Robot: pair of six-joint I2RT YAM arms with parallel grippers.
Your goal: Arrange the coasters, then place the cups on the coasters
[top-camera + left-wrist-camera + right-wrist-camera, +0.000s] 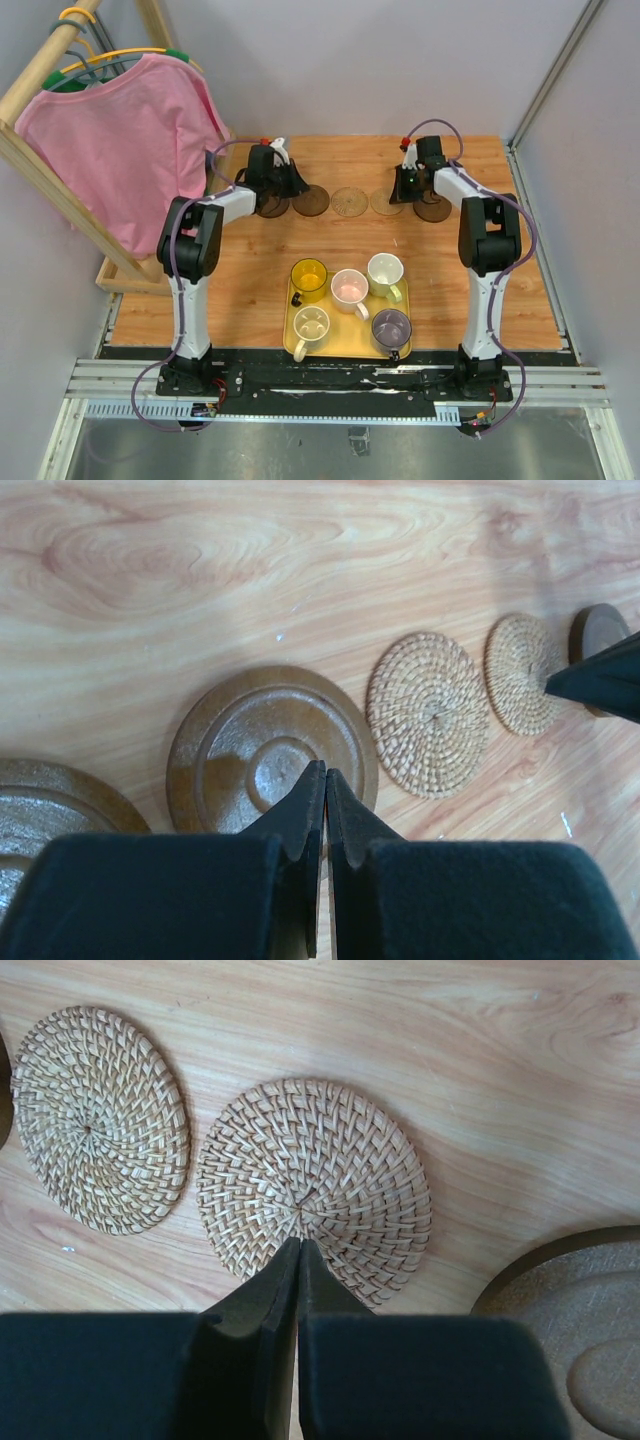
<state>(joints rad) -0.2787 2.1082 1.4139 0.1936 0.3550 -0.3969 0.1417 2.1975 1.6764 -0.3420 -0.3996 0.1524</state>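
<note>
Five coasters lie in a row across the far table: a dark brown one (268, 208) partly under the left arm, a second dark brown one (311, 201), two woven tan ones (350, 201) (383, 203), and a dark brown one (434, 210). My left gripper (325, 771) is shut and empty, its tips over a dark brown coaster (240, 742). My right gripper (300, 1242) is shut and empty over a woven coaster (330, 1160). The cups stand on a yellow tray (290, 346): yellow (309, 277), pinkish (349, 288), pale green (385, 272), cream (311, 325), purple-grey (391, 328).
A pink shirt (120, 140) hangs on a wooden rack (40, 170) at the table's left edge. A grey wall and metal post (555, 70) close the right side. The right gripper's dark finger (600, 680) shows at the right of the left wrist view.
</note>
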